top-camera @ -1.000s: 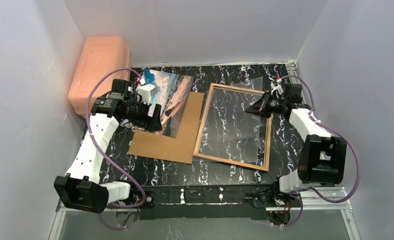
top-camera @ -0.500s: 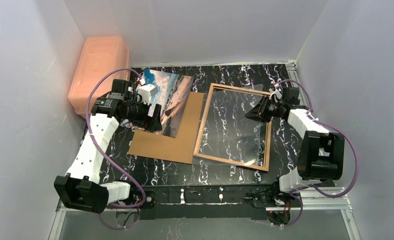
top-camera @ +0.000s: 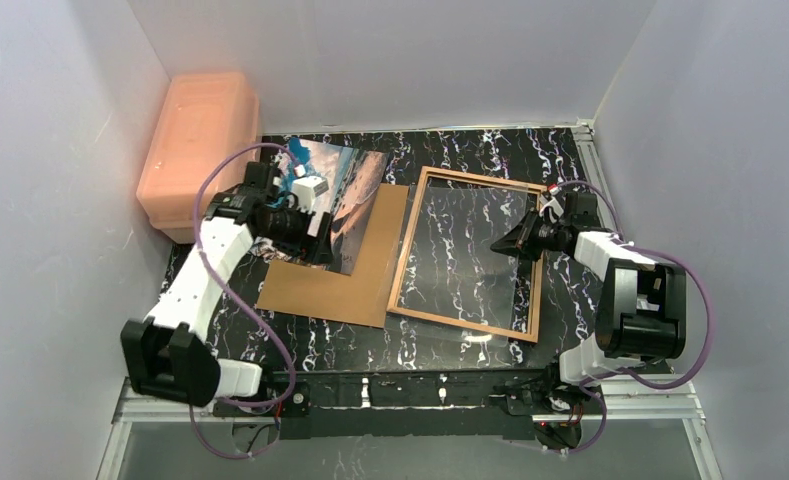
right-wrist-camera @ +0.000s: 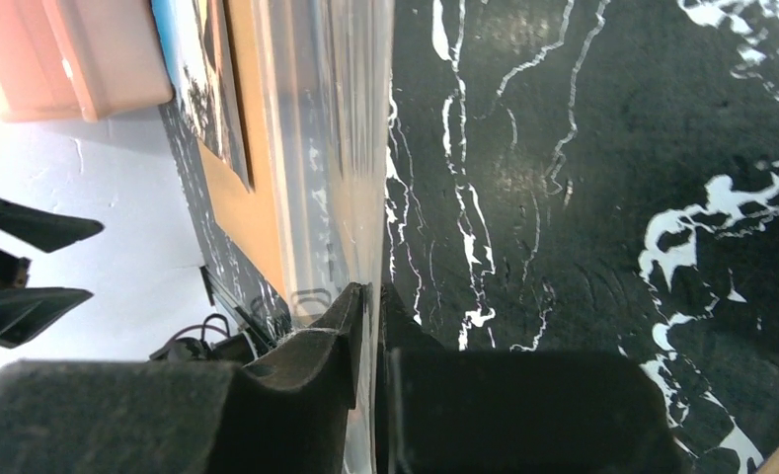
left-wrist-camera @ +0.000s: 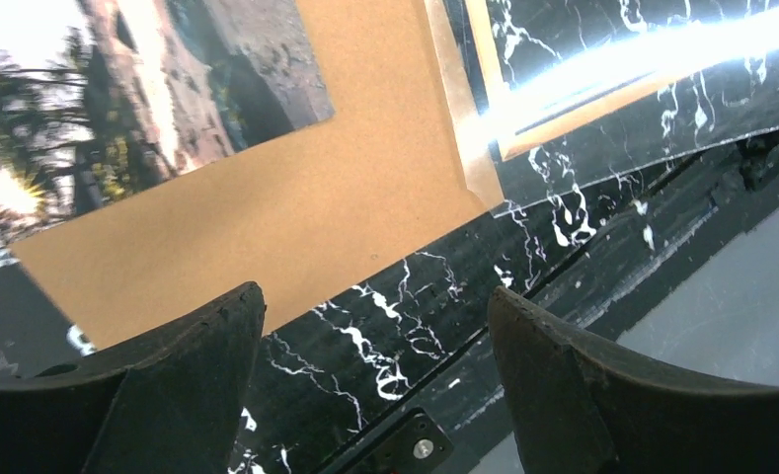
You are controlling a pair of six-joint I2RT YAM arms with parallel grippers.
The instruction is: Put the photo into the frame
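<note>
The left gripper (left-wrist-camera: 375, 301) is spread wide with nothing between its fingers. It hovers left of centre in the overhead view, over the near corner of the photo (top-camera: 340, 190). The photo lies flat in the upper left part of the black marble table (top-camera: 470, 150), its lower right portion overlapping a brown board (top-camera: 345, 275). The frame (top-camera: 407, 242) lies wood side up at centre right, its left rail touching the board's right edge. The right gripper (right-wrist-camera: 373, 296) is pinched narrow on the edge of a clear pane (right-wrist-camera: 326, 148) by the frame's right rail. A pink bin (top-camera: 195, 130) stands at upper left.
</note>
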